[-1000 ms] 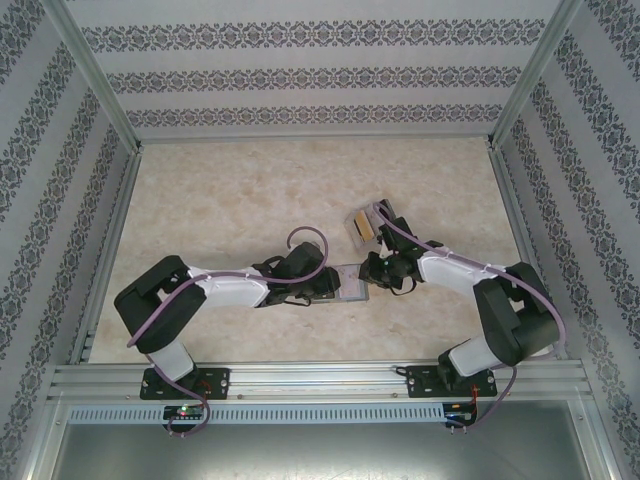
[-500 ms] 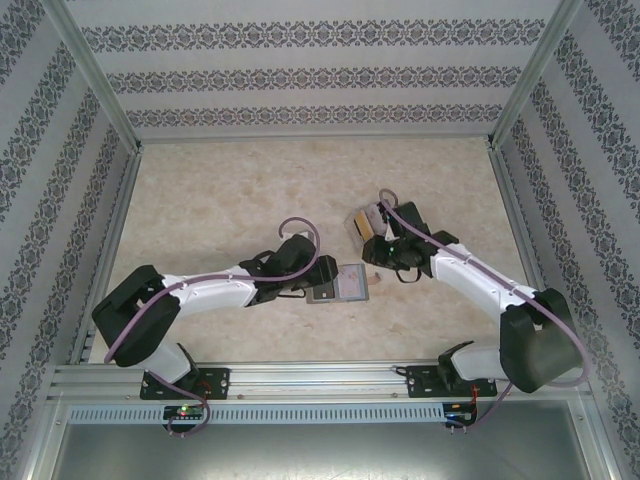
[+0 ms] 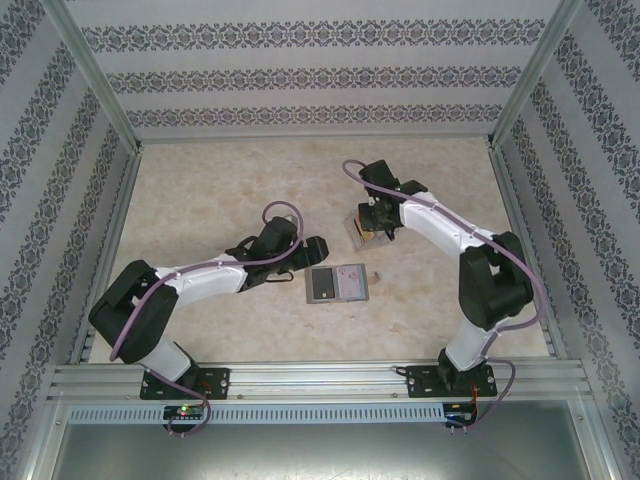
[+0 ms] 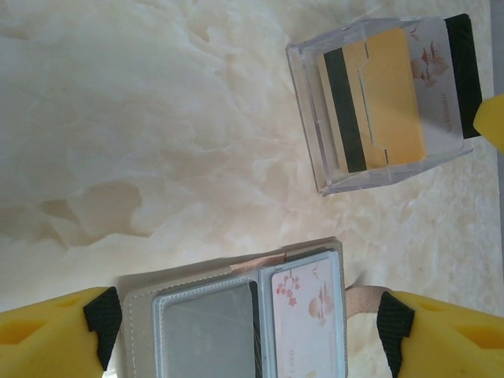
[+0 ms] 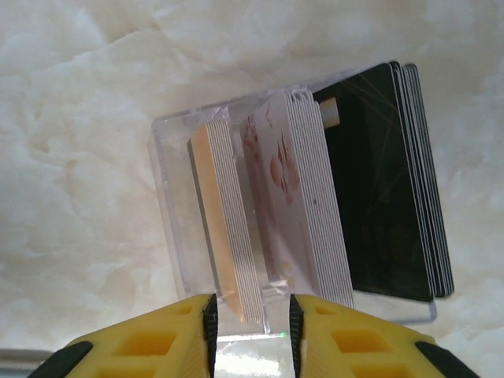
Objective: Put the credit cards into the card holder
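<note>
While left claw gapes, card holder lies nearby.

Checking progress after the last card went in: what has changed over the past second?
The left gripper opened and drew back leftward off the card holder. The right gripper left the holder and moved out over the clear box. The card holder stayed open, flat, in place.

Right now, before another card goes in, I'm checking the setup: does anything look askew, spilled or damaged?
Nothing is spilled or damaged. In the clear box the cards lean in loose stacks, and the dark ones stick out past its rim. The holder lies open and flat.
</note>
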Controlling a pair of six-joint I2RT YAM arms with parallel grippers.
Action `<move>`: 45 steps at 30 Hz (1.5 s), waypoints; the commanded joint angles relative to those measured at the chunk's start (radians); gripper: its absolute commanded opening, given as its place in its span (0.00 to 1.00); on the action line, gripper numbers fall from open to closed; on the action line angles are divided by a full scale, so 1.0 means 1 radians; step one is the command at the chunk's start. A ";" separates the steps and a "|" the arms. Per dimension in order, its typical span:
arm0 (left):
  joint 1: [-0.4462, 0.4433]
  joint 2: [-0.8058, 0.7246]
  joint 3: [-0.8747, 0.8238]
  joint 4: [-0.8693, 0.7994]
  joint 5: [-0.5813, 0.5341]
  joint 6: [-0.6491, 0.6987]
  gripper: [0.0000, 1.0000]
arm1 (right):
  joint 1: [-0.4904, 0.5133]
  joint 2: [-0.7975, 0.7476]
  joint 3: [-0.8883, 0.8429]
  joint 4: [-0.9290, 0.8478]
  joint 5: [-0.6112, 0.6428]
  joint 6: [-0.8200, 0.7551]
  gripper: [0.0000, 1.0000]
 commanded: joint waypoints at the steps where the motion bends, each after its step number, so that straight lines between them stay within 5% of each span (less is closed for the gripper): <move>1: 0.017 0.024 0.050 0.025 0.050 0.024 0.88 | 0.016 0.047 0.066 -0.071 0.035 -0.056 0.33; 24: 0.037 0.049 0.076 0.034 0.085 0.012 0.88 | 0.053 0.265 0.224 -0.161 0.134 -0.093 0.38; 35: 0.042 0.038 0.059 0.041 0.087 0.003 0.88 | 0.113 0.294 0.247 -0.175 0.393 -0.115 0.38; 45: 0.042 0.042 0.060 0.043 0.091 -0.004 0.88 | 0.115 0.273 0.232 -0.156 0.419 -0.128 0.28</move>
